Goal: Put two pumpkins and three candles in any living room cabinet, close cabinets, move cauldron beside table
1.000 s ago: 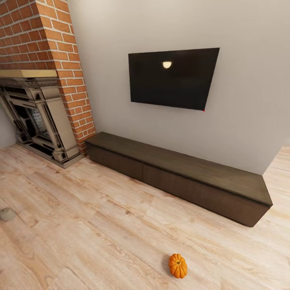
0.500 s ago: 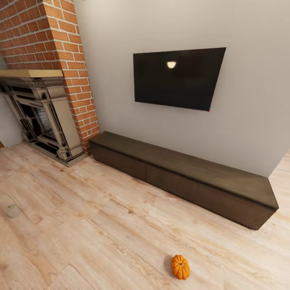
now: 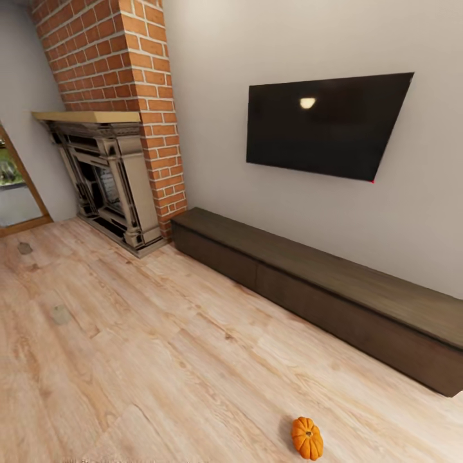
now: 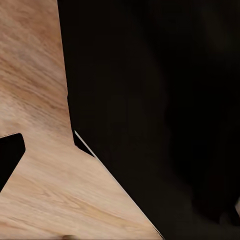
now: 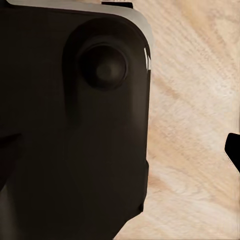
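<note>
A small orange pumpkin (image 3: 307, 438) lies on the wood floor in the head view, near the front and apart from the cabinet. The cabinet (image 3: 334, 276) is a long, low dark-brown unit along the wall under the TV, with its fronts shut. Two small pale lumps (image 3: 60, 314) (image 3: 24, 247) rest on the floor at the left, too small to identify. The cauldron is out of view. My left gripper (image 4: 120, 150) and right gripper (image 5: 120, 150) hang over the floor beside dark robot body, each with a fingertip (image 4: 10, 150) (image 5: 233, 150) out at the frame's edge.
A brick chimney with a dark ornate fireplace (image 3: 109, 186) stands left of the cabinet. A black TV (image 3: 325, 125) hangs on the wall above it. A doorway (image 3: 16, 193) opens at the far left. Bare wood floor (image 3: 161, 360) spreads between me and the cabinet.
The whole head view has shifted right as the camera turned left, bringing the doorway and a second pale lump into view. The pumpkin and cabinet have not moved.
</note>
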